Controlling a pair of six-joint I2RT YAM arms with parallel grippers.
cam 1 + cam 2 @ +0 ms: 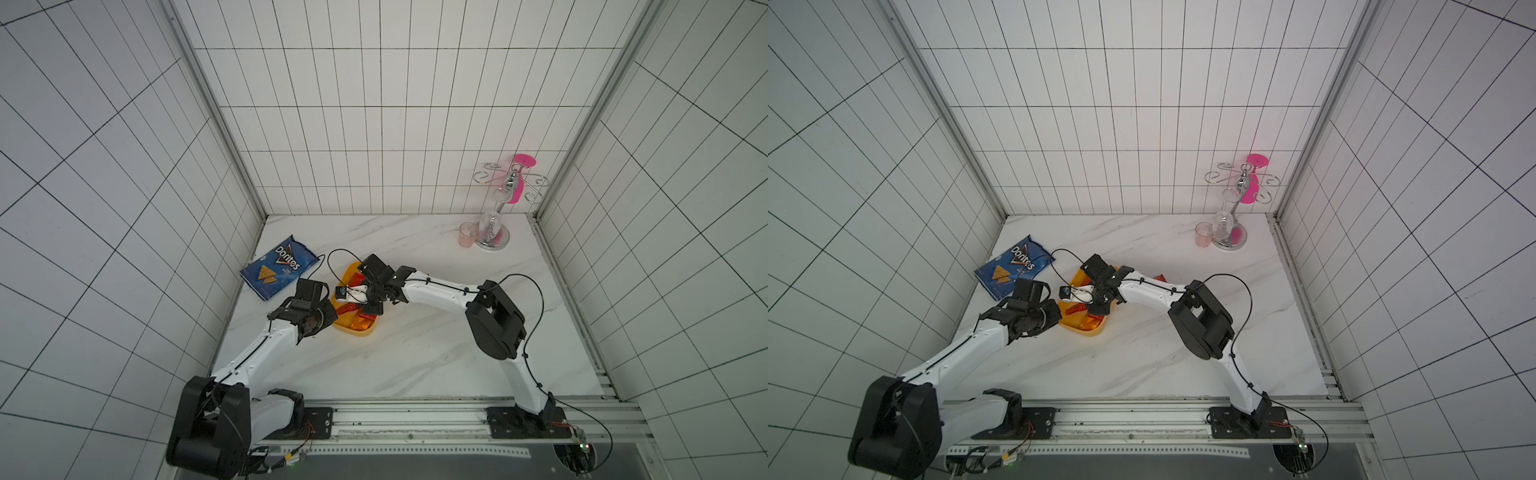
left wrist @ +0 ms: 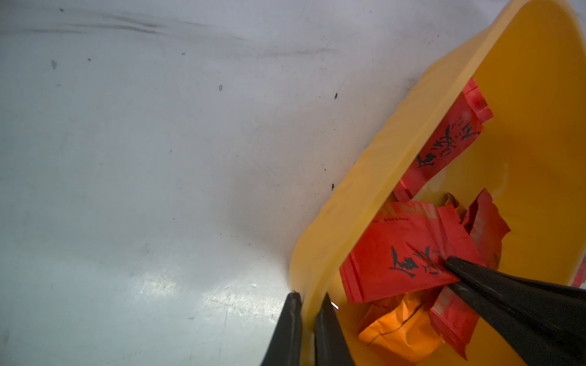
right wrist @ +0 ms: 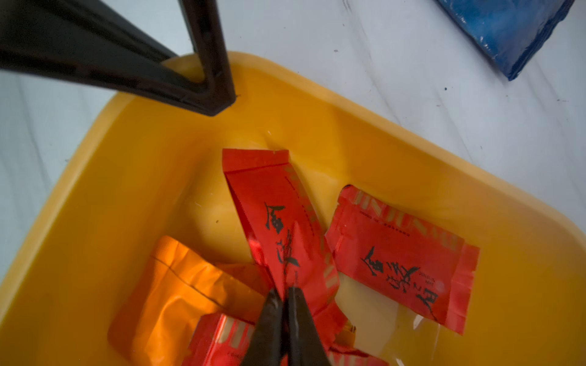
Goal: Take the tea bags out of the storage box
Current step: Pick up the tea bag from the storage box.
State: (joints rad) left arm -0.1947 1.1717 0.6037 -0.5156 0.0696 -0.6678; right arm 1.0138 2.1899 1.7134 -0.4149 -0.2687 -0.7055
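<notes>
tea bags (image 3: pixel 402 256) — several red, one orange, inside | storage box (image 3: pixel 126 190) — yellow, lidless

Storage box (image 1: pixel 354 331) sits left of centre on the surface (image 1: pixel 415 353). Tea bags (image 3: pixel 402 253) lie inside it, overlapping. One further tea bag (image 1: pixel 1158 277) lies on the surface just right of the box. Chip bag (image 1: pixel 280 272) lies behind-left of the box, near it. Glass rack (image 1: pixel 494 243) stands rear right, with a cup (image 1: pixel 468 235) just left of it.

Bends left arm (image 1: pixel 257 349) and right arm (image 1: pixel 440 291) inward; clamps left tool (image 2: pixel 310 298) on storage box (image 2: pixel 371 177) wall; pinches red tea bag (image 3: pixel 279 221) in right tool (image 3: pixel 283 290).
</notes>
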